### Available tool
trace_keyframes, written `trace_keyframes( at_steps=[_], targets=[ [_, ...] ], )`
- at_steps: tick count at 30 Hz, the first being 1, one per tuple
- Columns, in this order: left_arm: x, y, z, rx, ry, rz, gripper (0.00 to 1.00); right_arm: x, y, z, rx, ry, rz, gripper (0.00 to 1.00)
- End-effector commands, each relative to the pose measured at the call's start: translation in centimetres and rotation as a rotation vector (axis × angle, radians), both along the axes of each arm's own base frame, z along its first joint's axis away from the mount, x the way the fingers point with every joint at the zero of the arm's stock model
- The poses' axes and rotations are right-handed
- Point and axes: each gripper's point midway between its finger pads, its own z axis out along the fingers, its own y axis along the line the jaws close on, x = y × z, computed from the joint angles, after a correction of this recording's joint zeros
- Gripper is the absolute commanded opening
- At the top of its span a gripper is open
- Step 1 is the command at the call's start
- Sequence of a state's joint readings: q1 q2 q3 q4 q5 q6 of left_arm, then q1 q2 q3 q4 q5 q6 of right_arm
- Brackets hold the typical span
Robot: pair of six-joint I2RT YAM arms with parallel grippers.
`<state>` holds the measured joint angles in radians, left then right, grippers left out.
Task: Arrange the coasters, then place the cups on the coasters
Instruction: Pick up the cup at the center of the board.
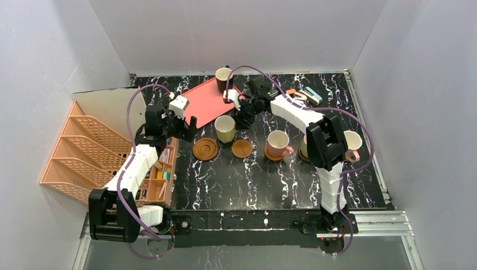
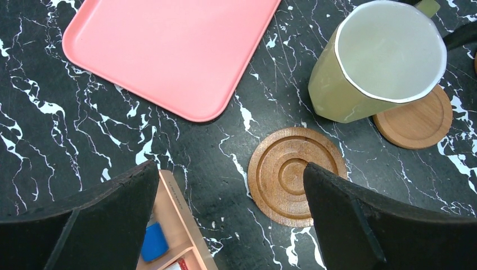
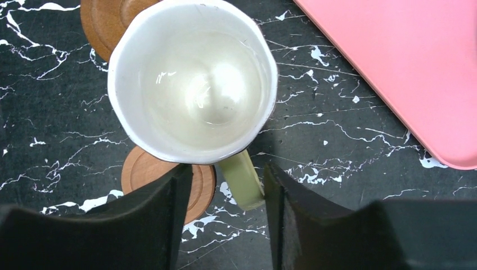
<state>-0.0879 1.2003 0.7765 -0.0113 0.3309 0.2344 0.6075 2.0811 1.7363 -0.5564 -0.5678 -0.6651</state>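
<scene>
A yellow-green cup [image 1: 225,128] [image 3: 194,79] stands on the black marble table, between a ringed coaster [image 1: 206,149] [image 2: 281,169] and a plain coaster [image 1: 242,148] [image 3: 143,169], touching neither fully. My right gripper [image 1: 242,121] [image 3: 228,169] straddles its handle [image 3: 242,180], jaws half closed; one finger touches the handle, the other stands a little apart. My left gripper [image 1: 188,126] [image 2: 230,169] hangs wide open and empty above the ringed coaster's left edge. A pink cup [image 1: 278,142] sits on a coaster. A dark brown cup [image 1: 223,77] stands on the pink tray [image 1: 208,101].
A pale cup [image 1: 352,140] stands at the right, partly behind my right arm. An orange mesh rack [image 1: 84,152] and a box of small items [image 1: 160,174] line the left edge. Small tools [image 1: 304,95] lie at the back right. Grey walls enclose the table.
</scene>
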Motion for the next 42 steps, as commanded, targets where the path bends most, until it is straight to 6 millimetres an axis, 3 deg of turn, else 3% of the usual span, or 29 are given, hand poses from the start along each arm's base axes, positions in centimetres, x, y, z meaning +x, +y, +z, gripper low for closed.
trace_keyframes(
  at_steps=[1,4,8,10,14,18,21,24,25,28,31,33,42],
  targets=[
    [-0.3,-0.2,-0.1,-0.017,0.002,-0.012,0.98,0.0,0.4,-0.1,0.012,-0.003,0.000,0.51],
    [-0.3,-0.2,-0.1,-0.019,0.003,-0.012,0.98,0.0,0.5,-0.2,0.013,0.001,0.001,0.41],
    [-0.2,-0.2,-0.1,-0.019,0.004,-0.012,0.98,-0.4,0.6,-0.4,0.015,0.003,0.007,0.36],
    [-0.3,-0.2,-0.2,-0.020,0.005,-0.012,0.98,-0.5,0.7,-0.4,0.012,0.004,0.009,0.36],
    [-0.2,-0.3,-0.2,-0.023,0.007,-0.017,0.98,-0.5,0.6,-0.8,0.003,0.005,0.008,0.46],
    [-0.3,-0.3,-0.3,-0.023,0.009,-0.017,0.98,-0.5,0.7,-0.9,0.007,0.007,0.002,0.44],
    [-0.3,-0.3,-0.3,-0.022,0.011,-0.017,0.98,-0.5,0.9,-0.7,0.015,0.001,-0.003,0.35],
    [-0.3,-0.2,-0.4,-0.021,0.011,-0.014,0.98,-0.3,0.9,-0.6,0.016,-0.007,-0.015,0.09],
    [-0.3,-0.3,-0.3,-0.021,0.010,-0.015,0.98,-0.3,0.9,-0.6,0.015,-0.005,-0.018,0.05],
    [-0.3,-0.2,-0.4,-0.022,0.013,-0.015,0.98,-0.3,0.9,-0.3,0.028,-0.014,-0.028,0.01],
    [-0.3,-0.3,-0.4,-0.023,0.012,-0.016,0.98,-0.3,1.0,0.6,0.048,-0.028,-0.040,0.01],
    [-0.3,-0.2,-0.5,-0.022,0.015,-0.014,0.98,-0.3,0.9,3.1,0.090,-0.076,-0.055,0.01],
    [0.1,-0.2,0.0,-0.023,-0.011,-0.008,0.98,0.4,-0.7,9.9,0.186,-0.247,-0.186,0.01]
  ],
)
